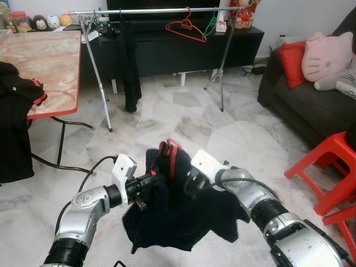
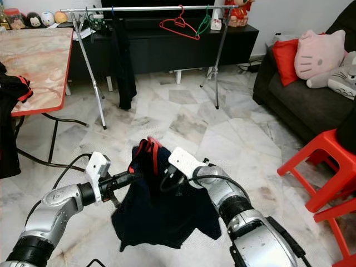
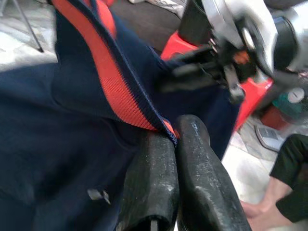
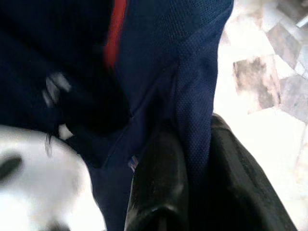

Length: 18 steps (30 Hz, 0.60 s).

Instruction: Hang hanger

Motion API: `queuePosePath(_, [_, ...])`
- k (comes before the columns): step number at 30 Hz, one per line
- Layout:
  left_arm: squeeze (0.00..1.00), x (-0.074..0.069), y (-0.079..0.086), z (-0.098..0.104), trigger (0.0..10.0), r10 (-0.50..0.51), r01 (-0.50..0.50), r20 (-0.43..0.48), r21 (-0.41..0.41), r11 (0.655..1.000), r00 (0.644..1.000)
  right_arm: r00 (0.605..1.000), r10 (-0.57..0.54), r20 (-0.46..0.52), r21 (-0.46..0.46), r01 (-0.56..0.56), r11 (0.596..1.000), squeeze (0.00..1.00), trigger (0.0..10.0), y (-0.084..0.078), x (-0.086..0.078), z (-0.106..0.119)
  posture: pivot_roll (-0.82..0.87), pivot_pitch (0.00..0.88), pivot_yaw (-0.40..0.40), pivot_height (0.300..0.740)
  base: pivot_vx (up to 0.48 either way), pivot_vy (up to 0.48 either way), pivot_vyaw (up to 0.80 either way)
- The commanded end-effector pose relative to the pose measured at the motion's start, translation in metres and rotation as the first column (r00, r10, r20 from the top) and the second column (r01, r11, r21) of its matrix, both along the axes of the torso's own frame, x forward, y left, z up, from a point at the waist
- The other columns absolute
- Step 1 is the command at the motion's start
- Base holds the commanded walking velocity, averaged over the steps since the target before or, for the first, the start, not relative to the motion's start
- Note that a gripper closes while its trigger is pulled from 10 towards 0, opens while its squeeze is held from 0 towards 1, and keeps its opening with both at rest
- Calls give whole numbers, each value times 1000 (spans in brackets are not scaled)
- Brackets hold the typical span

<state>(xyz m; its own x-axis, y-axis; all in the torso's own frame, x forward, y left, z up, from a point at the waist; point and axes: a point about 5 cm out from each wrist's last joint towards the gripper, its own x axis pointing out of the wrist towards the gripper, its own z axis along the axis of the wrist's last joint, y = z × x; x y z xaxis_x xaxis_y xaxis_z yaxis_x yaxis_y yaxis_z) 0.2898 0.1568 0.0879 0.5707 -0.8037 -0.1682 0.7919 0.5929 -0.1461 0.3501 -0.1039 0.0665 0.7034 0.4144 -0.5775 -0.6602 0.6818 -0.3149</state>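
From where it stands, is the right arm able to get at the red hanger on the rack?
Probably not. The red hanger hangs on the rack far across open floor, and the right gripper is shut on the navy garment held with the left gripper.

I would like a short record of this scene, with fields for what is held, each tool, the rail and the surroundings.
held item: dark navy garment with red trim, hanging between both arms above the floor
left tool: shut on the garment's red-trimmed edge
right tool: shut on a navy fold of the garment
rail: clothes rack ahead, carrying a red hanger, a green hanger and a dark hanging cloth
surroundings: marble-top table on the left, dark sofa and red stool on the right
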Motion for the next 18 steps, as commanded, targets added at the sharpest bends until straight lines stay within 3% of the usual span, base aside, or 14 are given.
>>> queuePosePath(1, [0,-3,-4,2,0,-36,36,5,8,999,999,998,-29,51,86,24,996,0,0,7,9,15,27,0,-76,740,0,0,0])
queuePosePath(10, [0,-22,-11,4,0,-167,169,-43,39,985,985,997,-37,71,166,25,986,0,0,27,6,13,43,0,-74,740,0,0,0])
queuePosePath(15, [0,-26,-12,4,0,-179,182,-46,80,980,983,996,-52,66,203,38,978,0,0,29,5,12,45,0,-73,740,0,0,0])
queuePosePath(17, [0,-27,-13,2,6902,-186,191,-55,98,977,981,996,-53,65,203,39,978,0,0,28,5,11,45,0,-73,740,0,0,0])
queuePosePath(18, [0,-28,-13,2,8314,-189,194,-59,102,976,980,996,-53,65,205,39,978,0,0,28,5,11,45,0,-73,740,0,0,0])
